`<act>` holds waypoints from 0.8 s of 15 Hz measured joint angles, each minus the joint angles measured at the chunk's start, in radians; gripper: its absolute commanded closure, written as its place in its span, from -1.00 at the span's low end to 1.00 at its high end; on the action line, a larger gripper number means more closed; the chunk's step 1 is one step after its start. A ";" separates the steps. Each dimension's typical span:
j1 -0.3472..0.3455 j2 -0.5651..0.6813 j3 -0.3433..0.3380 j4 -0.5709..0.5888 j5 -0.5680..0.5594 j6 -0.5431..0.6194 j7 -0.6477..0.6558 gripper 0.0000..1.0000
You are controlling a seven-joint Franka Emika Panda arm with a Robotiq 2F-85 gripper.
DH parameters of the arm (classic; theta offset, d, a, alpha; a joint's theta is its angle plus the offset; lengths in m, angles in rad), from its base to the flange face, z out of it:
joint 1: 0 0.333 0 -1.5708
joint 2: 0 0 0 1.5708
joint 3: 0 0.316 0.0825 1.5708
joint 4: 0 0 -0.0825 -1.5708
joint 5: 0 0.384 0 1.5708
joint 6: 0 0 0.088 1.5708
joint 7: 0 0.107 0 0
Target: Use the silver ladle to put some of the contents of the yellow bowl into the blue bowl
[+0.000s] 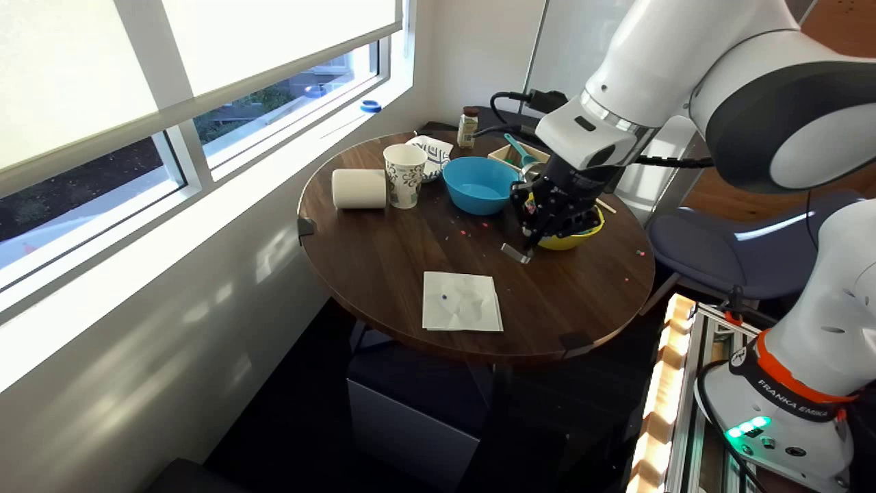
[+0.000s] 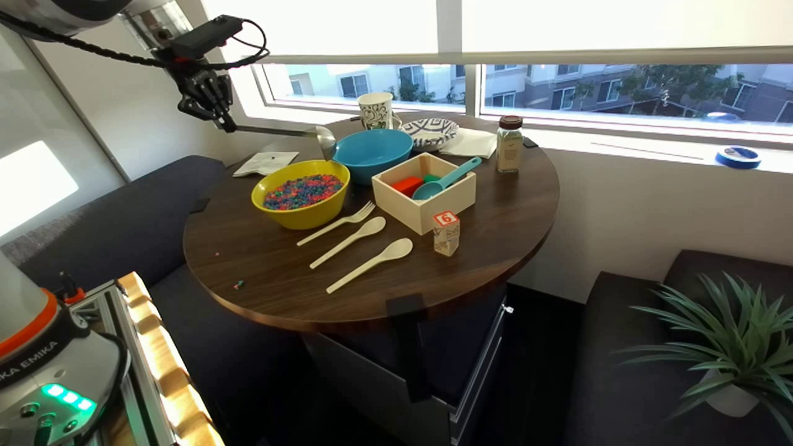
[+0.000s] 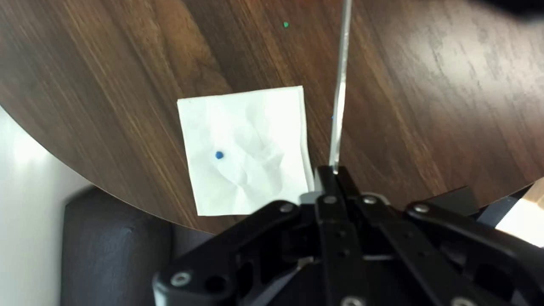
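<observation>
My gripper (image 2: 227, 126) is shut on the handle of the silver ladle (image 2: 279, 131), held above the table. The wrist view shows the handle (image 3: 341, 85) leaving the fingertips (image 3: 334, 170); its scoop is out of that view. The scoop hangs tilted near the facing rims of the yellow bowl (image 2: 300, 220) and the blue bowl (image 2: 372, 162). I cannot see whether it holds anything. The contents (image 2: 303, 192), small red, blue and teal pieces, fill part of the yellow bowl. The gripper (image 1: 528, 245) partly hides the yellow bowl in an exterior view. The blue bowl's visible inside (image 1: 477, 192) looks plain.
A wooden box (image 2: 403, 207) with a teal scoop (image 2: 446, 179) stands beside the bowls. A fork (image 2: 337, 224), spoons (image 2: 372, 263), a block stack (image 2: 446, 235) and a jar (image 2: 510, 145) are nearby. A paper cup and a napkin (image 1: 460, 301) also lie on the table.
</observation>
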 measured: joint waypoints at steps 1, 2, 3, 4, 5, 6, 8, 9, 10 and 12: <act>0.000 0.008 0.000 -0.007 0.004 0.010 -0.007 0.98; 0.000 0.015 -0.001 -0.012 0.008 0.018 -0.016 0.98; 0.000 0.019 -0.002 -0.016 0.014 0.021 -0.023 0.98; 0.000 0.022 -0.003 -0.021 0.022 0.021 -0.029 0.98; 0.001 0.023 -0.004 -0.026 0.033 0.021 -0.036 0.98; 0.001 0.024 -0.004 -0.030 0.045 0.021 -0.040 0.98; 0.003 0.025 -0.004 -0.035 0.062 0.020 -0.041 0.98; 0.003 0.025 -0.004 -0.037 0.063 0.020 -0.041 0.98; 0.003 0.025 -0.004 -0.038 0.064 0.020 -0.041 0.98; 0.004 0.025 -0.004 -0.045 0.067 0.020 -0.042 0.98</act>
